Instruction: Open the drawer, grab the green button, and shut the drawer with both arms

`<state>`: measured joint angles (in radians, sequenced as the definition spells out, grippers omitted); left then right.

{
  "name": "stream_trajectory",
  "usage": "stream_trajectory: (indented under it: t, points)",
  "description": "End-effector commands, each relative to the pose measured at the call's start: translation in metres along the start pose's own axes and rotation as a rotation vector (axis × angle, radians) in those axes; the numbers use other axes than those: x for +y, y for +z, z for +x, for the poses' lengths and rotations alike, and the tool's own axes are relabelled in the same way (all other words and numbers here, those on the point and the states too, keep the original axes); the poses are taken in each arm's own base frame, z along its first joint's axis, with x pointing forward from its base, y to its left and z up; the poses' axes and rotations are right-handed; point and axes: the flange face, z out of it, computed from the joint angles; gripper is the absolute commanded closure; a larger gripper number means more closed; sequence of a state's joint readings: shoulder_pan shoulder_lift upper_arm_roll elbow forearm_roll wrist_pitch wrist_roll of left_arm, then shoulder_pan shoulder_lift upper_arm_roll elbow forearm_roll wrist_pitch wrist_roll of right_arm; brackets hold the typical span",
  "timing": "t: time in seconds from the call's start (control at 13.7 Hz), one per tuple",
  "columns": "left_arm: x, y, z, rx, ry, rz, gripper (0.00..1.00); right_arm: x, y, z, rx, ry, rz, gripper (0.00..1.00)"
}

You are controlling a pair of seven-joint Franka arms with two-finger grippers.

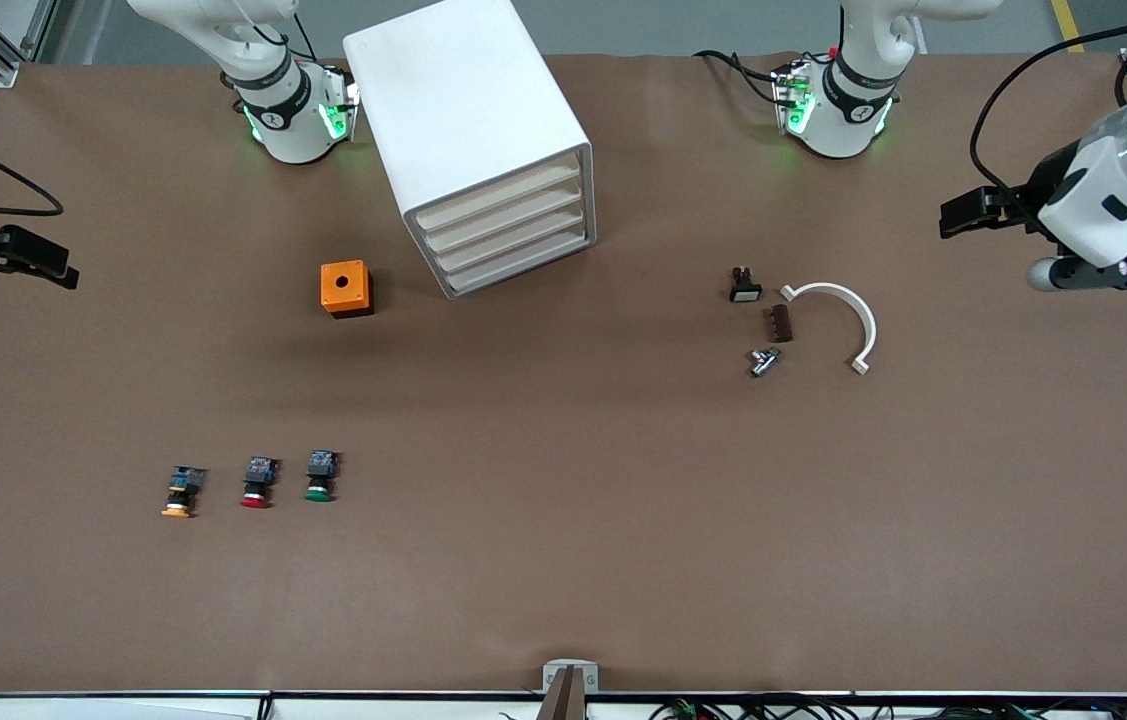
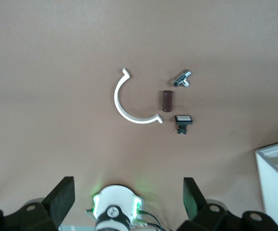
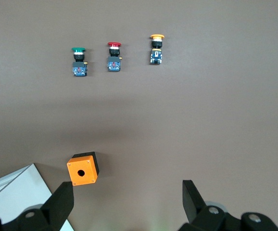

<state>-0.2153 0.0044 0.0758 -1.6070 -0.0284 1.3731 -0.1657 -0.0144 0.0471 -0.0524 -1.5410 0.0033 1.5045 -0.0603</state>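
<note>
The white cabinet (image 1: 468,110) stands between the arm bases, and all four drawers are shut. The bottom drawer (image 1: 520,264) is closed. The green-capped button (image 1: 320,477) lies on the table, nearer the front camera, toward the right arm's end; it also shows in the right wrist view (image 3: 78,60). My left gripper (image 1: 963,215) is open and empty, held high over the left arm's end of the table; its fingers (image 2: 62,198) stand wide apart. My right gripper (image 1: 51,268) is open and empty, high over the right arm's end; its fingers (image 3: 193,199) stand wide apart.
A red-capped button (image 1: 257,482) and an orange-capped one (image 1: 182,492) lie beside the green one. An orange box (image 1: 346,288) sits beside the cabinet. A white arc (image 1: 848,310), a brown block (image 1: 780,323) and small parts (image 1: 763,360) lie toward the left arm's end.
</note>
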Motion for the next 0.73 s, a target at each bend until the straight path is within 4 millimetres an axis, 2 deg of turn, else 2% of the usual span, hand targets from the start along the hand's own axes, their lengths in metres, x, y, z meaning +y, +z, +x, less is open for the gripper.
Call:
stream_trajectory:
  t: [0.0, 0.22, 0.66]
  points:
    - [-0.035, 0.024, -0.046, 0.094, 0.024, -0.004, 0.01, 0.002, -0.003, -0.008, 0.012, -0.08, 0.0, 0.0]
    - [-0.063, 0.017, -0.049, 0.127, 0.04, -0.011, 0.01, 0.007, -0.006, -0.012, 0.001, -0.065, 0.004, 0.0]
    - [-0.067, -0.04, -0.046, 0.248, 0.037, 0.008, 0.01, 0.001, -0.016, -0.024, 0.019, -0.043, 0.016, 0.0]
